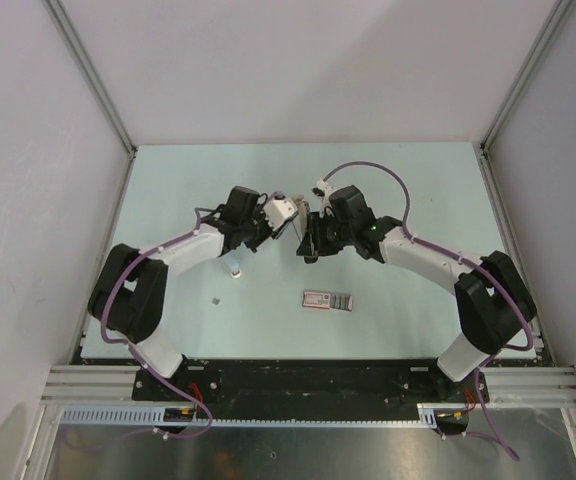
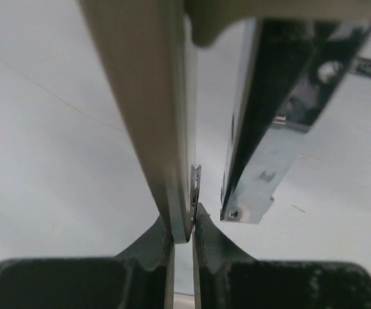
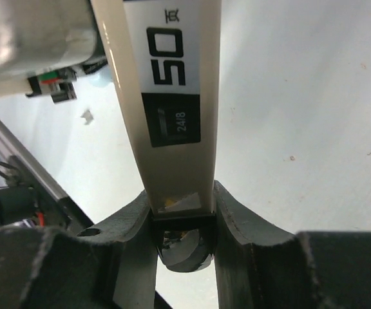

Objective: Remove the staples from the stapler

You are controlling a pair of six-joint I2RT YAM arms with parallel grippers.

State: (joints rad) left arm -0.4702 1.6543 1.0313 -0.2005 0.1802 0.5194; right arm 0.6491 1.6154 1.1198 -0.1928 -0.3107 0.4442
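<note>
In the top external view, a slim, elongated stapler (image 1: 301,228) of cream plastic and chrome metal is held over the pale green table (image 1: 418,180), a little toward 12 o'clock of its middle, between the two arms. The left gripper (image 1: 288,218) is seen at the stapler's 10 o'clock and the right gripper (image 1: 311,245) at its 3 o'clock. A flat rectangular box (image 1: 326,300) with a red-and-white label is laid on the table at 6 o'clock of the stapler, well apart from it. A tiny grey speck (image 1: 216,299) is seen at the stapler's 8 o'clock; what it is cannot be told.

In the left wrist view, the left gripper (image 2: 184,235) is shown with its dark fingers (image 2: 143,267) nearly together, pinched on the thin lower tip of the stapler's (image 2: 147,96) cream arm. A small silver sliver (image 2: 196,183) is lodged just beside that tip, at its 1 o'clock; whether it is a staple cannot be told. A chrome channel (image 2: 269,141) is swung apart from the cream arm, at its 3 o'clock.

In the right wrist view, the right gripper (image 3: 182,212) is clamped on the stapler (image 3: 172,38), which is gripped across its width by both fingers (image 3: 243,225) and is pointed toward 12 o'clock. "50" is printed on a white patch, and "24/8" on the black label (image 3: 172,122) below it.
</note>
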